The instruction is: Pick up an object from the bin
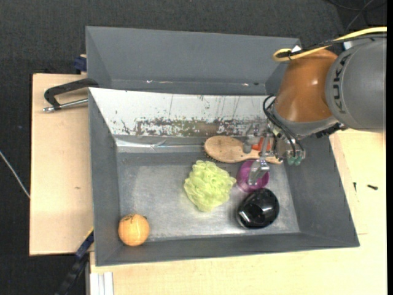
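My gripper [261, 169] reaches down at the right side of the bin, its metal fingers right over a small purple object [250, 176]. A tan wooden spoon-like piece [226, 149] lies just behind it against the back wall. A glossy black rounded object [258, 208] sits directly in front of the purple one. To the left of these lies a light green knobbly sponge-like lump [207, 185]. The fingertips blend into the purple object, so their spacing is unclear.
An orange ball [133, 229] rests in the front left corner. The arm with its orange cover hangs over the bin's right rear corner. The bin floor on the left holds nothing else.
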